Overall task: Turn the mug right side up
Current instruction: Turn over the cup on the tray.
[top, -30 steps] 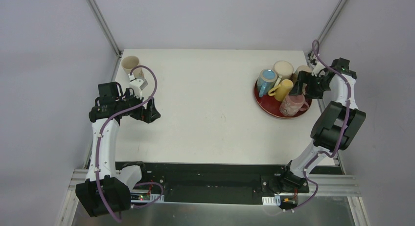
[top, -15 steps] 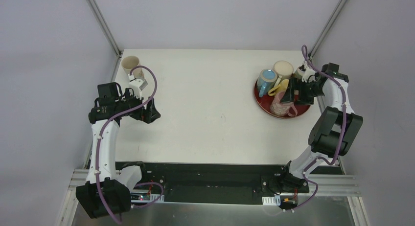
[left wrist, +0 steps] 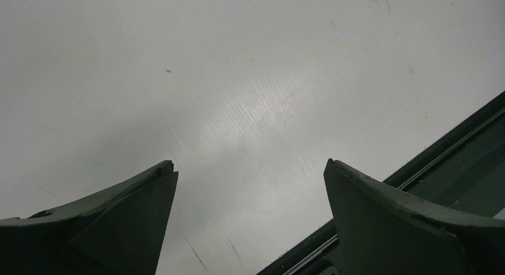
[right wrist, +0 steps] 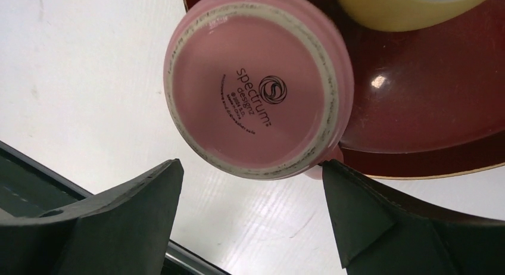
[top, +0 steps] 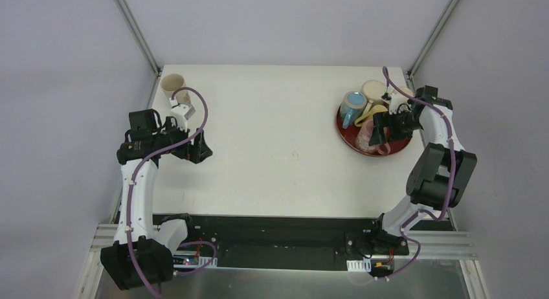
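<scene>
Right wrist view is showing the pink mug (right wrist: 256, 96) with its base turned toward the camera, printed maker's mark readable, so it is not sitting right side up. It is resting at the near-left edge of the red plate (right wrist: 429, 108), inside the rim. The right claw (right wrist: 251, 165) is standing spread wide, one finger on each side of the mug's base. Whether either finger is touching the mug cannot be told, and nothing is being pinched. A yellow mug (right wrist: 405, 10) is sitting further in on the plate, just beside the pink one.

Top external view is showing the red plate (top: 362, 150) holding five mugs that can be counted: the pink mug (top: 364, 134), the yellow mug (top: 370, 112), a blue mug (top: 353, 105) showing its blue base, a cream mug (top: 373, 90) at the plate's far edge, and one more at the far right, partly behind the right arm. What is inside them cannot be seen. The right claw (top: 380, 127) is reaching over the plate from its right side.

Well apart from the plate, across the table (top: 278, 137) to its left, one cream cup (top: 173, 84) is standing. The left claw (top: 197, 147) is hovering left of the plate too, spread wide over bare table (left wrist: 238, 78) and gripping nothing, as the left wrist view of the left claw (left wrist: 249, 163) is confirming.
</scene>
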{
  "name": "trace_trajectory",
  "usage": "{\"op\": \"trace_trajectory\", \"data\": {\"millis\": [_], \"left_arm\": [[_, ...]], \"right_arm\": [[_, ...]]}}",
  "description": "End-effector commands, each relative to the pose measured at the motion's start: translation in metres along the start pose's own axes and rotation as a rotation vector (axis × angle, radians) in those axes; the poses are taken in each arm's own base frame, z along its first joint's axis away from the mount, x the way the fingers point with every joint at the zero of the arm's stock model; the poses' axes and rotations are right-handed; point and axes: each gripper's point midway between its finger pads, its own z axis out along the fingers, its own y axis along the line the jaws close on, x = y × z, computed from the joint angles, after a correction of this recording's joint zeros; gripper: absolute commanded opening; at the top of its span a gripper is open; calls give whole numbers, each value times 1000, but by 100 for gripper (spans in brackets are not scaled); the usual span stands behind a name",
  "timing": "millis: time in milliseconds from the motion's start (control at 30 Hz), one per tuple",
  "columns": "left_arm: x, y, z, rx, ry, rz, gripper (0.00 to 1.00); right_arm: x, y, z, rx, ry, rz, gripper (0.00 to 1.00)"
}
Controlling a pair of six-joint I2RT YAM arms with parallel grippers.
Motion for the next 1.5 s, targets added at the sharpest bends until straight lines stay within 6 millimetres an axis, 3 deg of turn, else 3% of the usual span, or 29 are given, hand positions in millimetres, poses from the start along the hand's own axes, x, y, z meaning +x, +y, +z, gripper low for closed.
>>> {"op": "trace_trajectory", "data": {"millis": [0,200,567,933,1333,1467], "left_arm": [[-1,-8,-1,39,-21,21,99],[1,-9,0,43,-18,21,99],[0,-8,0,40,-18,11,99],[2,-8,0,37,-14,11,99],[4,-7,2,41,-6,11,99],[5,-7,2,39,-5,12,99]], "right_arm": [[17,0,-12,42,67,-176,94],[19,-11,-7,87,54,-335,90],[14,-10,11,90,-57,-497,80],[-2,-19,18,90,-94,-533,77],[-3,-21,25,51,-81,-582,78],[-4,-17,25,12,-71,-590,71]]}}
